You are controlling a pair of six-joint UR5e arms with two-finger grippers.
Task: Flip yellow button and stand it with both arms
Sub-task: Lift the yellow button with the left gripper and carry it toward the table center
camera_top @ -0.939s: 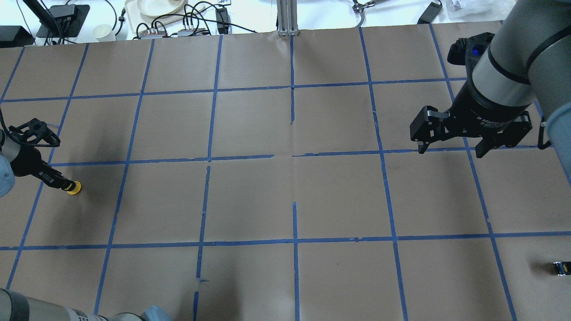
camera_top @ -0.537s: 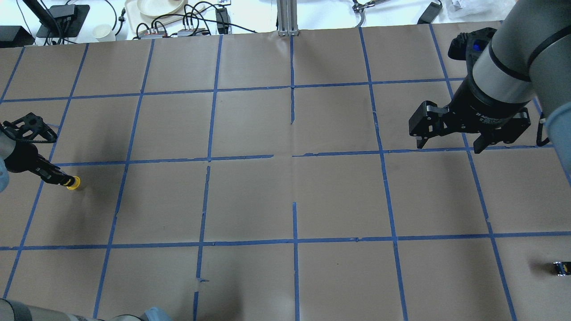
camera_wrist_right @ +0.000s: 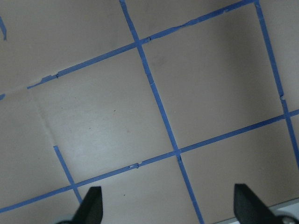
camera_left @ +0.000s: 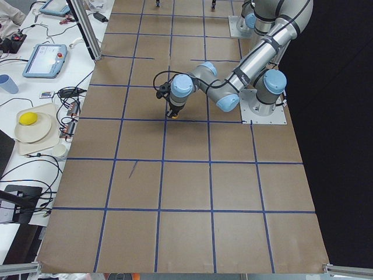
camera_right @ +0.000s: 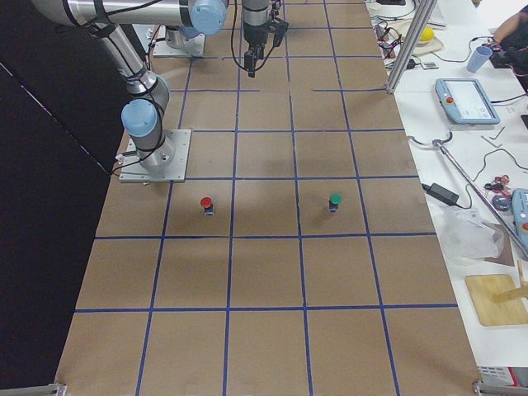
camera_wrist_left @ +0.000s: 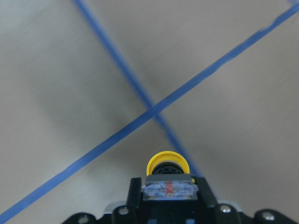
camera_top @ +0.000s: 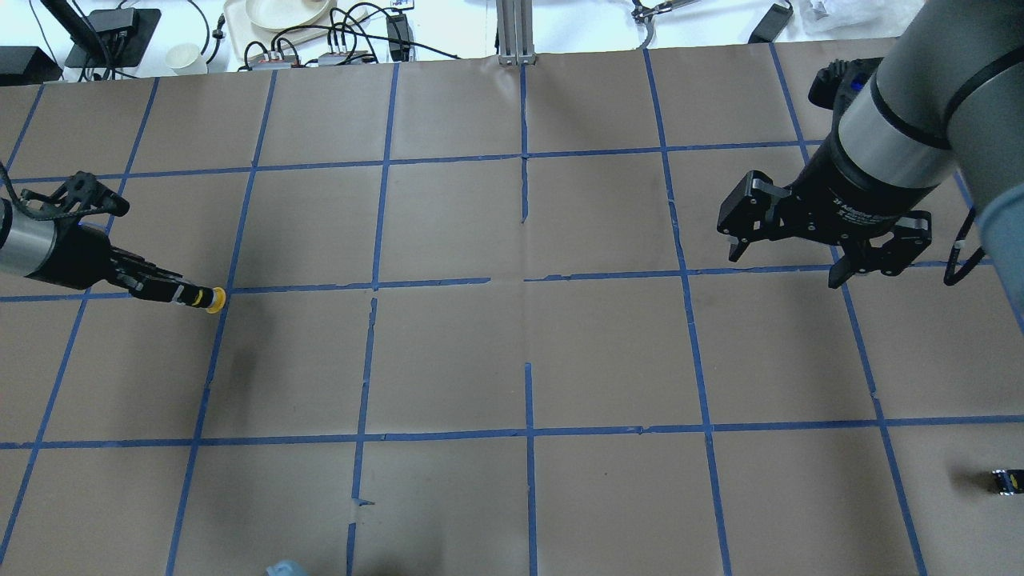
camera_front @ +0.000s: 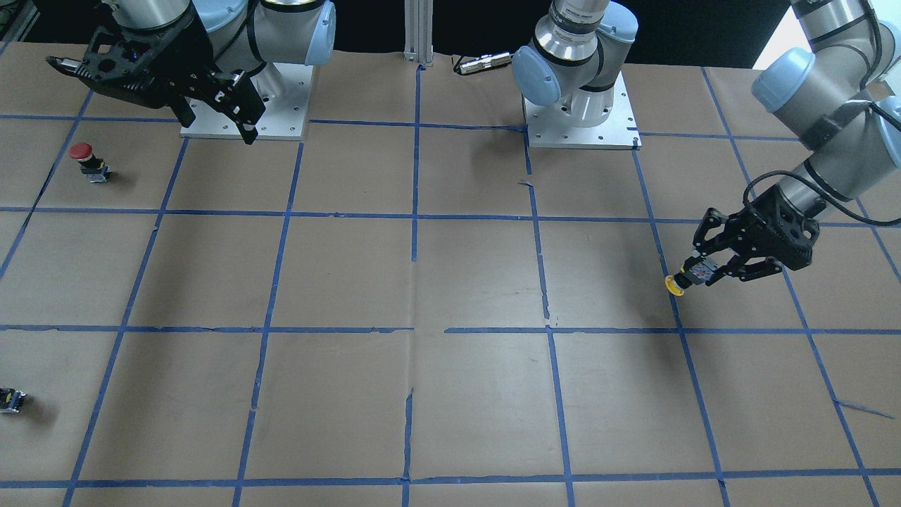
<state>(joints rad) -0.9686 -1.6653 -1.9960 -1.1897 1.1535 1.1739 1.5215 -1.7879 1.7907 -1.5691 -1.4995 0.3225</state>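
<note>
My left gripper (camera_top: 186, 294) is shut on the yellow button (camera_top: 213, 300). It grips the grey-black body, and the yellow cap points away from the wrist toward the table's middle. The button hangs above a blue tape crossing. It also shows in the front view (camera_front: 673, 284), held by the left gripper (camera_front: 697, 273), and in the left wrist view (camera_wrist_left: 167, 163). My right gripper (camera_top: 784, 268) is open and empty. It hovers over the right half of the table, far from the button. In the right wrist view (camera_wrist_right: 169, 205) only bare paper lies between its fingertips.
A red-capped button (camera_front: 83, 151) stands near the right arm's base (camera_front: 281, 105). A green-capped button (camera_right: 335, 200) stands further out. The red-capped button's dark body shows at the top view's right edge. Brown paper with blue tape lines covers the table (camera_top: 528, 352).
My left gripper has carried the yellow button to the right and a little farther from the robot, turning it more level. My right gripper has drifted slightly left, still open.
</note>
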